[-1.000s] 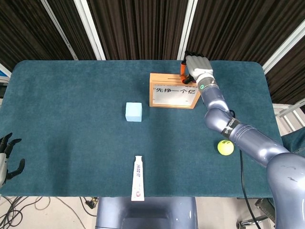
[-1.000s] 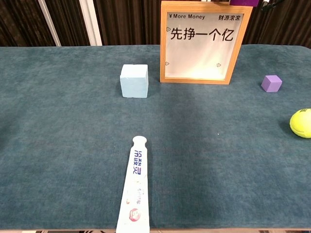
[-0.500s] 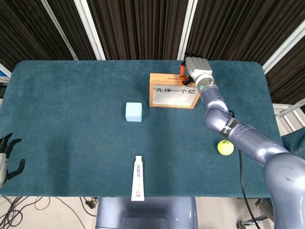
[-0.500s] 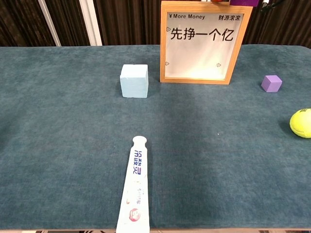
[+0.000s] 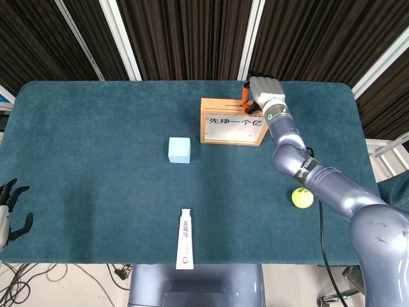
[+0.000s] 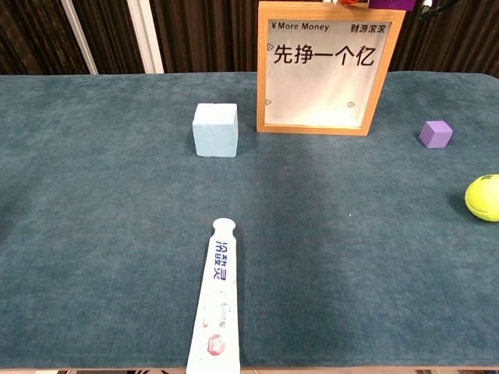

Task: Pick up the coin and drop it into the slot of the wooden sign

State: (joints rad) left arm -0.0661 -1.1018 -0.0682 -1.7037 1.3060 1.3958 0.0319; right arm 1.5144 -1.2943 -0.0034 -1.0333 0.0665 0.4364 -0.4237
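Observation:
The wooden sign (image 5: 233, 121) stands upright at the back middle of the table, its white face with black characters filling the upper chest view (image 6: 323, 70). My right hand (image 5: 263, 91) hovers over the sign's top right corner, pinching a small orange coin (image 5: 244, 97) just above the top edge near the slot. In the chest view only a sliver of the orange coin (image 6: 355, 2) shows at the frame's top edge, and the hand is cut off there. My left hand (image 5: 9, 214) hangs off the table's front left edge, fingers apart and holding nothing.
A light blue cube (image 5: 179, 149) sits left of the sign. A toothpaste tube (image 5: 185, 238) lies near the front edge. A yellow tennis ball (image 5: 302, 197) rests under my right forearm, and a purple cube (image 6: 435, 133) sits right of the sign.
The right hand has barely shifted over the sign. A sliver of the orange coin has come into the top edge of the chest view. The left hand is still.

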